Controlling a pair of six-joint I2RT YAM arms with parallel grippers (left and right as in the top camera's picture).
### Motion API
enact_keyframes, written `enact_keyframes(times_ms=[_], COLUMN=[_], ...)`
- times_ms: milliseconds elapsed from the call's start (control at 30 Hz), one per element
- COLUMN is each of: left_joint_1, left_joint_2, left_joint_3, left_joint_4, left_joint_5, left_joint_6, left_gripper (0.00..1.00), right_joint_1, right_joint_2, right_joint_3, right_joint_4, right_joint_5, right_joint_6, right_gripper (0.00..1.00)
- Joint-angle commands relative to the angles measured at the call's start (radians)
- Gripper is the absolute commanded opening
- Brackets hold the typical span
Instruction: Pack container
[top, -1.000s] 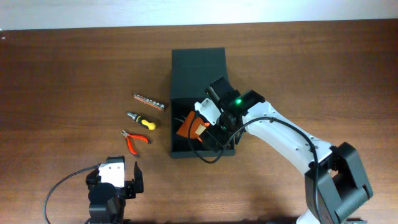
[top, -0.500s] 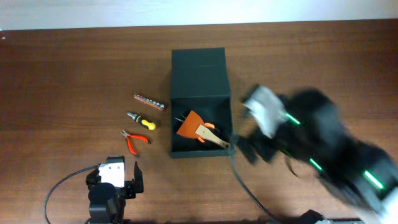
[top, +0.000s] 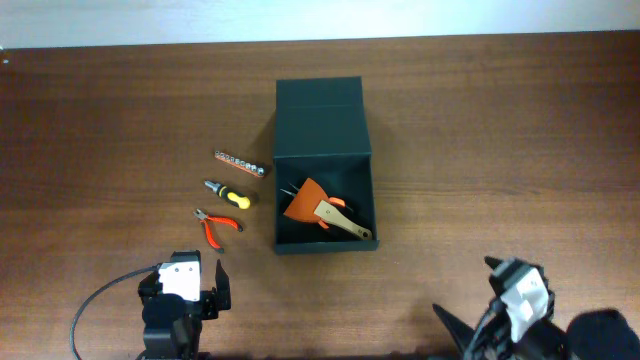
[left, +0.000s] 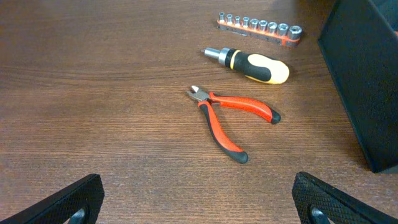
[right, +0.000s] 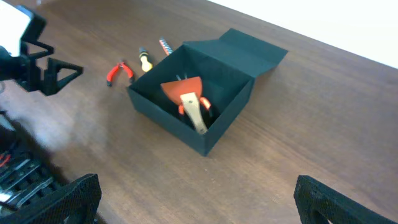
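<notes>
Left wrist view: our left gripper (left: 199, 200) is spread wide and holds nothing, its dark fingers (left: 68, 202) at the lower corners. Ahead on the grained wood table (left: 93, 93) lie red-handled pliers (left: 230, 121), a stubby yellow-and-black screwdriver (left: 255, 65) and an orange rail (left: 260, 28) of metal sockets. The matte box (left: 367, 81) shows only a wall at right. The other views look inside it: an orange wedge (right: 180, 87) and a pale handle (right: 196, 114). The box sits mid-table, lid (top: 320, 115) folded back. Our right gripper (right: 199, 202) is also wide apart and empty.
</notes>
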Motion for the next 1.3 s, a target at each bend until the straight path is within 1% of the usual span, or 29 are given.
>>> enact_keyframes(times_ms=[0,100,1133,1233,1267], left_joint_1=[0.003,0.003,0.003,0.003,0.003], left_joint_2=[-0.009,-0.009,-0.009,-0.003,0.008], left_joint_3=[-0.006,-0.006,-0.006,0.000,0.010], left_joint_4=[0.002,0.002,-0.001,0.021,0.041], left_joint_5=[-0.005,-0.005,-0.005,0.002,0.025], left_joint_6=[-0.010,-0.010,-0.010,-0.010,-0.010], left_gripper=[0.99,0.99,0.99,0.99,0.99], right_joint_1=[0.003,0.003,0.003,0.003,0.003], right_joint_2=[-0.082,-0.112,-0.110,-0.110,-0.110], right_joint_3=[-0.045,-0.049,-0.050,-0.050,-0.050], right_joint_4=[0.011,0.019,0.018,0.018,0.018], right_joint_5=[-0.031,-0.029,-0.029,-0.029,-0.029], right_joint_6=[0.060,0.061,0.060,0.060,0.060], right_gripper=[0.99,0.99,0.99,0.99,0.99])
